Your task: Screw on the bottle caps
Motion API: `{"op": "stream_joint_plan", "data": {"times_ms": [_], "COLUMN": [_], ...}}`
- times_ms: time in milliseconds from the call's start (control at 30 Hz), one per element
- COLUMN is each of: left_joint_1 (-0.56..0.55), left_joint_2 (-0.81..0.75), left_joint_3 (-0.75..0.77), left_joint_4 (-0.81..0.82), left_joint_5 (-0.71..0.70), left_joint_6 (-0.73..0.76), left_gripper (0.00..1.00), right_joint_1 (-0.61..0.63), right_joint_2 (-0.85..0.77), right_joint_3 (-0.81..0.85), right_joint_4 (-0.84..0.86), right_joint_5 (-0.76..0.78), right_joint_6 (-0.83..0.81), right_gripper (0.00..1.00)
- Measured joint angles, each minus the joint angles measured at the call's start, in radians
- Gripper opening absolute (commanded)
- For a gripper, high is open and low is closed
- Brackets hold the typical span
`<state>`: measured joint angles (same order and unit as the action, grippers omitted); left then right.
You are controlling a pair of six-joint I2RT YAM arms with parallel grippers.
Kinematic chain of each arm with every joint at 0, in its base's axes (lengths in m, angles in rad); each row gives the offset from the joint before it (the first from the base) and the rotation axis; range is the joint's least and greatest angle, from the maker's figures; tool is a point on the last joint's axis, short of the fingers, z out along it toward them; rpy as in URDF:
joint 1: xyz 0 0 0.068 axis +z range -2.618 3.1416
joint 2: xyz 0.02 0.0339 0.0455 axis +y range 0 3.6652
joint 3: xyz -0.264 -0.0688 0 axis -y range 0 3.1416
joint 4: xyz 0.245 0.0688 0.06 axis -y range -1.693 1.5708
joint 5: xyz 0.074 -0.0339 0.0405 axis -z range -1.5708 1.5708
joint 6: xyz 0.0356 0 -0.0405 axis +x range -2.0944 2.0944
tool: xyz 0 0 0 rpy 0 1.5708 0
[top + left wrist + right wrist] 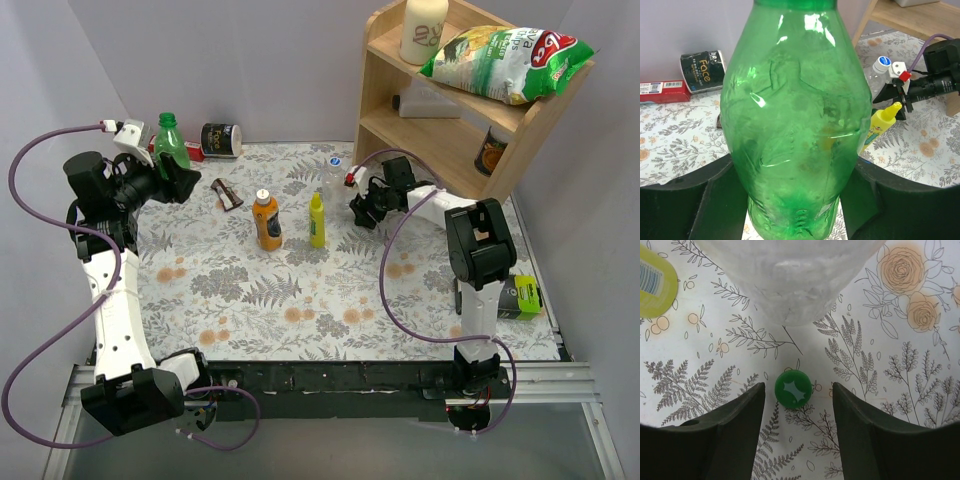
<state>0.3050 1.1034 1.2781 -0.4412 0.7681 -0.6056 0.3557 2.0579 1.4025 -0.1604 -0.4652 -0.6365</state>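
Where green cap (793, 388) lies, clear bottle (790, 280) stands just beyond.

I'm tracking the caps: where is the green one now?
In the right wrist view, the green cap lies on the floral tablecloth between the right gripper's fingers, just below the clear bottle.

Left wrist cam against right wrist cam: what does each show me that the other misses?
Only the left wrist view: the green bottle clamped in the left gripper, its neck cropped off, and a blue cap on top of the clear bottle. Only the right wrist view: the green cap lying flat on the tablecloth, untouched, between the open fingers of the right gripper. Both: the clear bottle's body, the slim yellow bottle and the floral tablecloth.
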Motion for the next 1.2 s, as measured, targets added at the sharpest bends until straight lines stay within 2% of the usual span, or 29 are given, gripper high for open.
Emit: {"op": "stream_joint_plan", "data": {"times_ms": [167, 400, 667, 1200], "left_joint_1": [0.0, 0.0, 0.001, -0.003], "left_joint_2": [0.002, 0.001, 0.0, 0.0], "left_joint_3": [0.0, -0.001, -0.007, -0.016], "left_joint_4": [0.001, 0.002, 0.005, 0.008], "left_joint_5": [0.002, 0.003, 0.014, 0.081], "left_joint_6": [0.0, -0.001, -0.003, -0.002], "left_gripper": [0.0, 0.0, 0.0, 0.0], "right_joint_1": [0.011, 0.026, 0.027, 0.021], "right_joint_2": [0.023, 0.04, 0.04, 0.002], "right_joint_3": [0.01, 0.047, 0.047, 0.011], "right_joint_4": [-0.005, -0.032, -0.05, -0.092], "right_joint_5": [0.015, 0.052, 0.071, 0.061], "right_joint_6": [0.0, -0.007, -0.022, -0.051], "right_gripper": [0.58, 0.46, 0.46, 0.23]}}
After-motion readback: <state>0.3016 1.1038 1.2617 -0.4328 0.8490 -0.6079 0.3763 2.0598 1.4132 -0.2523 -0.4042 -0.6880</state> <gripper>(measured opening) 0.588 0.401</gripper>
